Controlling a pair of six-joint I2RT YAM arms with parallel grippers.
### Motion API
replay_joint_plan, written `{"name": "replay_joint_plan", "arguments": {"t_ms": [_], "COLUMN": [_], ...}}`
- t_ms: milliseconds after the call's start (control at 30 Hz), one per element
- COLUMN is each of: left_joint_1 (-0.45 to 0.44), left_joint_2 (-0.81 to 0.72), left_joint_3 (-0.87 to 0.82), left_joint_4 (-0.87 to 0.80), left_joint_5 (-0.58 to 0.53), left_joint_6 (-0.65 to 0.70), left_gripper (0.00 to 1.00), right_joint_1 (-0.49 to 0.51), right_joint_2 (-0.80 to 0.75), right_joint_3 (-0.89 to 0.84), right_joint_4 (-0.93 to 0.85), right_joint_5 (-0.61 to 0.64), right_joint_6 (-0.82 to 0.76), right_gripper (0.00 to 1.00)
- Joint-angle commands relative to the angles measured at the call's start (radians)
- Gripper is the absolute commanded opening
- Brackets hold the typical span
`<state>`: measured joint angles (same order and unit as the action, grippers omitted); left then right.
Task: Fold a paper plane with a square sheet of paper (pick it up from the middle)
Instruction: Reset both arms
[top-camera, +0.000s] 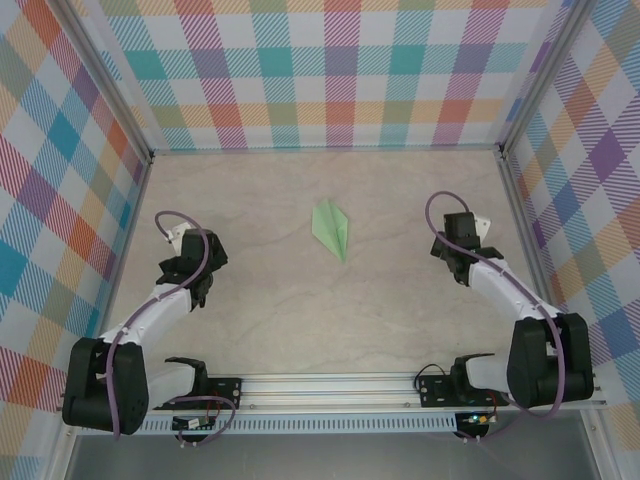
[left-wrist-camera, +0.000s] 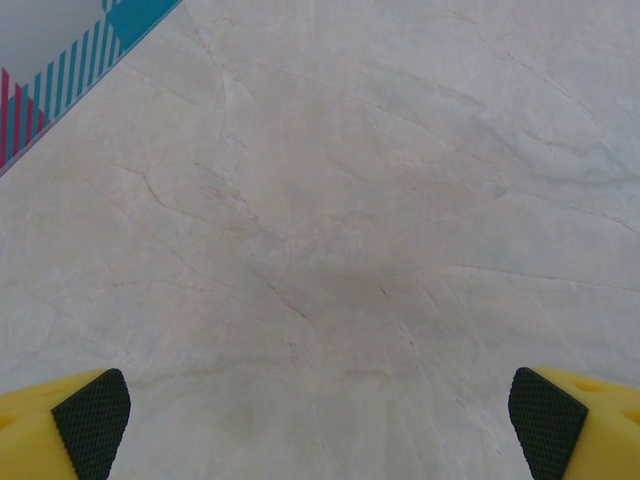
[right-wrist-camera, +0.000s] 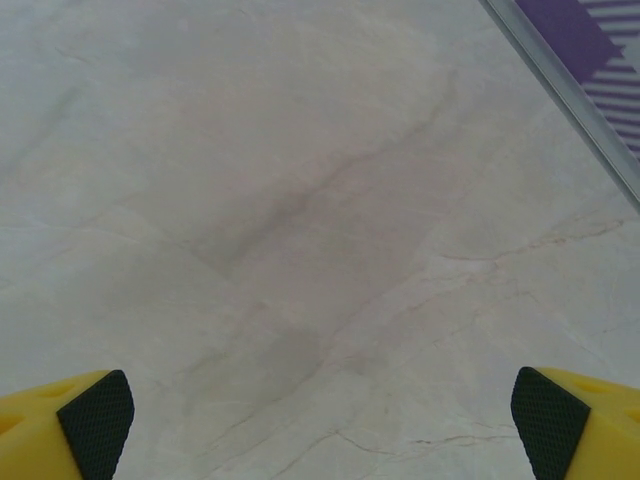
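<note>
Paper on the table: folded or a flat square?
Folded. The plane lies on the table as a narrow dart, with a centre crease and layered wings.

We're looking at the paper plane (top-camera: 332, 228) lying flat on the table's far middle, folded into a slim pale green dart. Its pointed nose is aiming toward the near edge, a crease running lengthwise between layered wings.
</note>
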<state>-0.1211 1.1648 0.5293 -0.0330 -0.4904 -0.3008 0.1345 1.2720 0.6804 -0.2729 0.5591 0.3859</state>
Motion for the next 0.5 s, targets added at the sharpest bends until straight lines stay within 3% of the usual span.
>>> {"name": "replay_joint_plan", "arguments": {"t_ms": [0, 233, 467], "left_joint_1": [0.026, 0.049, 0.085], "left_joint_2": [0.025, 0.124, 0.206], "left_joint_3": [-0.054, -0.113, -0.136], "left_joint_4": [0.236, 0.488, 0.7], "left_joint_5": [0.062, 0.209, 0.369], "left_joint_6": [0.114, 0.235, 0.265], "left_gripper": [1.0, 1.0, 1.0], "right_joint_1": [-0.013, -0.015, -0.03], "right_joint_2": [-0.009, 0.017, 0.047], "right_joint_3": [-0.084, -0.221, -0.275], "right_joint_4": [0.263, 0.633, 0.85], "right_joint_5": [0.02, -0.11, -0.286], "right_joint_6": [-0.073, -0.242, -0.321], "right_gripper": [1.0, 1.0, 1.0]}}
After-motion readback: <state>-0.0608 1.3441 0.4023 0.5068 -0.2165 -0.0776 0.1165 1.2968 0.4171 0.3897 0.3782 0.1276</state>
